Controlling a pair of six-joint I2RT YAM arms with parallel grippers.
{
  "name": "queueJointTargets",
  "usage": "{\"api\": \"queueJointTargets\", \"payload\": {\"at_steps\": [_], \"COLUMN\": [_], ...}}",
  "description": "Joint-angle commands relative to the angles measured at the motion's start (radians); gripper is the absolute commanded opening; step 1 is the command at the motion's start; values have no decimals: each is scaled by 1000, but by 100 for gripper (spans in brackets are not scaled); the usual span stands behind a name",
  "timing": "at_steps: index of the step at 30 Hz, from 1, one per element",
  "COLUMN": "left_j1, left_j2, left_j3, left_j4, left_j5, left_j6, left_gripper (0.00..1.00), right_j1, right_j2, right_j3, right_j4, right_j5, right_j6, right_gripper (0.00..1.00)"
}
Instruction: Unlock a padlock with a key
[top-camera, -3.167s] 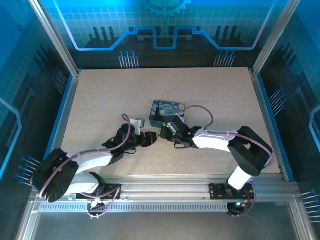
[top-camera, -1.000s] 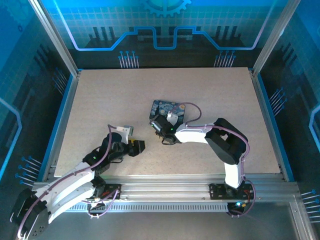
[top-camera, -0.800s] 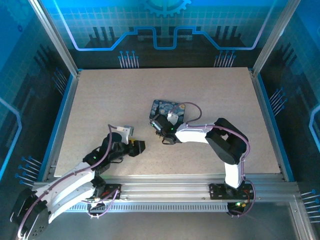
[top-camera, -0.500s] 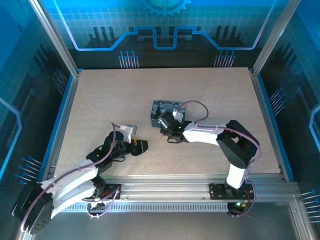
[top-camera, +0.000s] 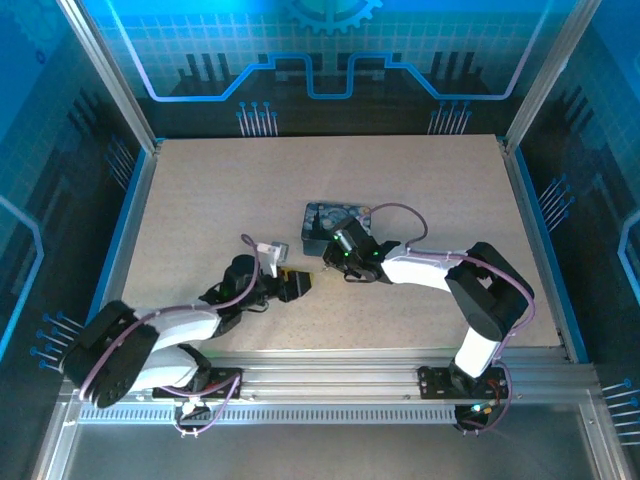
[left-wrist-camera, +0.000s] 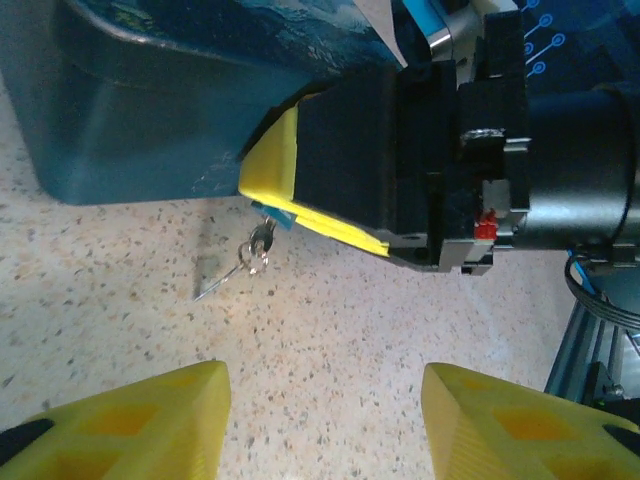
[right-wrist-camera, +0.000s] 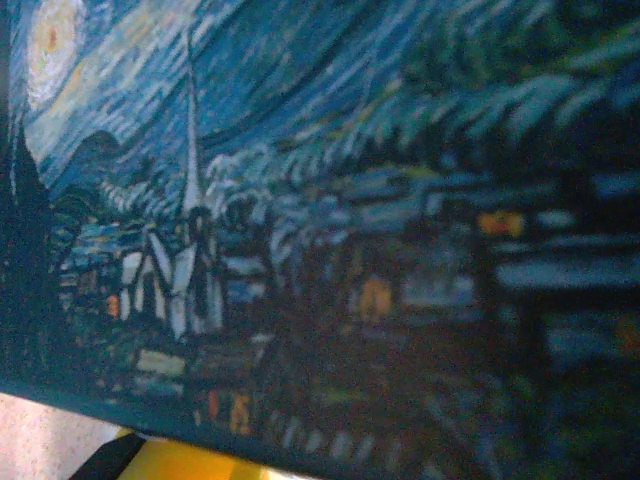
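Yellow fingertips of the left gripper stand spread apart with nothing between them, low over the speckled table. Its arm lies stretched low from the base towards the middle, wrist pointing right. Just ahead, the key hangs slanted from the tip of the right gripper, whose fingers are closed on the small blue padlock. Behind them stands the night-sky box. At the right, the right arm folds at the elbow, forearm reaching left, its gripper just beside the box's near side.
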Motion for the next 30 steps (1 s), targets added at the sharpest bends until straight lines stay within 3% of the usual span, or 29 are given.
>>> {"api": "queueJointTargets", "payload": {"at_steps": [1, 5, 11, 30], "left_j1": [7, 14, 56, 75], "left_j2": [105, 259, 509, 619], "left_j3": [4, 24, 40, 109], "left_j4": [246, 388, 690, 692], "left_j5": [31, 42, 104, 187], "left_j6": [-37, -65, -178, -195], "left_gripper": [52, 50, 41, 42], "right_j1": [-15, -24, -37, -62], "right_j2": [-23, -23, -23, -43], "right_j3": [-15, -35, -43, -108], "right_j4": [69, 103, 141, 193], "right_j5": [-69, -104, -148, -195], "right_j6": [11, 26, 43, 57], "right_gripper": [2, 1, 1, 0]}}
